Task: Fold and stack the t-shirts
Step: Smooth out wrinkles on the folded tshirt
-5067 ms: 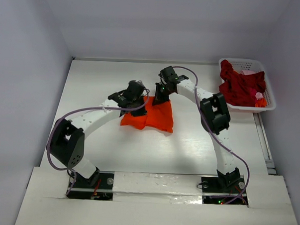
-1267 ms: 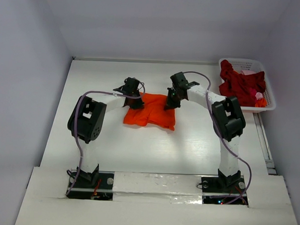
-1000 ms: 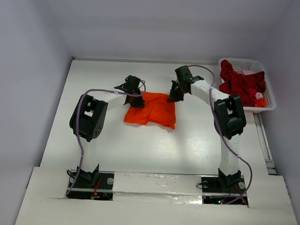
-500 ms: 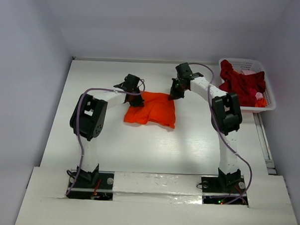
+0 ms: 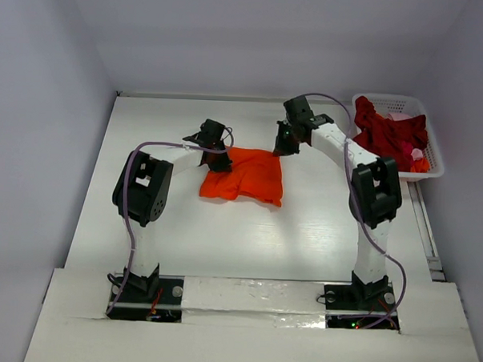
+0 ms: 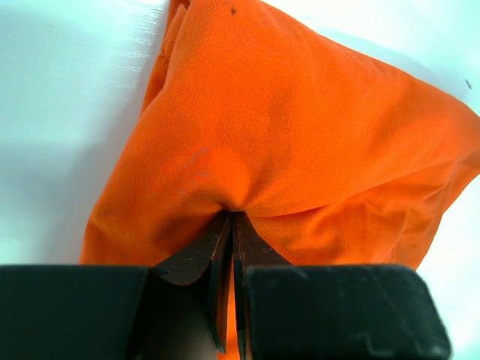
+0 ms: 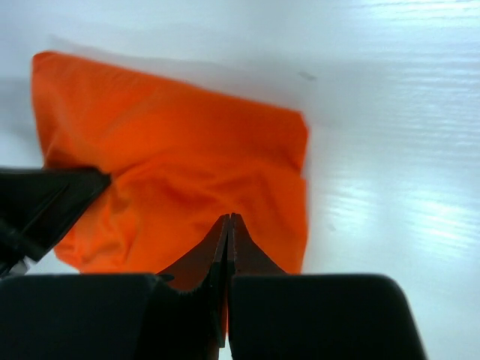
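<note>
my left end effector (image 6: 231, 225): pinching orange t-shirt (image 6: 300, 135) | right end effector (image 7: 227, 225): closed, can't tell if I've grabbed cloth

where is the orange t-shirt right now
In the top view the orange t-shirt lies mid-table, its left edge pinched by the left end effector, the right end effector at its far right corner; the white basket sits far to its right.

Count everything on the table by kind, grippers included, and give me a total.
Orange shirt: 1
Red cloth heap in the basket: 1 (how many shirts it holds cannot be told)
Basket: 1
Grippers: 2, the left gripper and the right gripper
Total: 5
</note>
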`<state>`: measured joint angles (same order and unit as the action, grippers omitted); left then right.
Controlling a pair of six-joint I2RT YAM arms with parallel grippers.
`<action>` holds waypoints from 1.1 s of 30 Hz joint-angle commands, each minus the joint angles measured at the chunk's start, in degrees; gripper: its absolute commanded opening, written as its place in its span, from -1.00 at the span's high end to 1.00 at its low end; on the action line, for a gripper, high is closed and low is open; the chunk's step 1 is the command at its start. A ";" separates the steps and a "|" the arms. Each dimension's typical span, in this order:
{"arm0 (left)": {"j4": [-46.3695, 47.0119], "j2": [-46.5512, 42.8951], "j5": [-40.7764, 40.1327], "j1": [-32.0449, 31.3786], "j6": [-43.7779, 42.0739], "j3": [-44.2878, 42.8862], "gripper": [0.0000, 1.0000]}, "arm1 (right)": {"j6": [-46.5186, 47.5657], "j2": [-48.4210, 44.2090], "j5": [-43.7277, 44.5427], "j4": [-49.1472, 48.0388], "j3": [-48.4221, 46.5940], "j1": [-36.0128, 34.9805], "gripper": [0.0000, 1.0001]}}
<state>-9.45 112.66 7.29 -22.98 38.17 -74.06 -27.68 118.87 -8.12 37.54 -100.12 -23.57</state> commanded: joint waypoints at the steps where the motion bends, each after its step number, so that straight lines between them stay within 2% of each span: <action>1: -1.71 1.07 -1.05 0.57 -1.00 -1.52 0.93 | 1.67 -3.47 2.93 -0.01 2.73 -4.28 1.00; 7: -1.88 0.81 -1.49 0.57 -1.08 -1.44 0.94 | 0.88 -3.12 4.78 -0.89 5.80 -7.36 1.00; 16: -2.23 0.10 -1.84 0.57 -1.00 -1.17 0.94 | -2.98 1.27 11.63 -0.63 7.66 -7.36 1.00; 24: -2.94 -0.16 -1.75 0.57 -1.08 -2.23 0.94 | -6.06 6.55 9.44 -1.68 8.62 -7.36 1.00; 33: -3.03 0.45 -1.58 0.57 -1.26 -2.75 0.94 | -5.02 8.56 10.67 -0.10 7.22 -5.78 1.00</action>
<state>-10.76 112.66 6.92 -22.81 37.98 -74.83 -32.91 122.30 0.56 36.36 -93.19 -30.28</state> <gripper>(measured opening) 0.032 0.009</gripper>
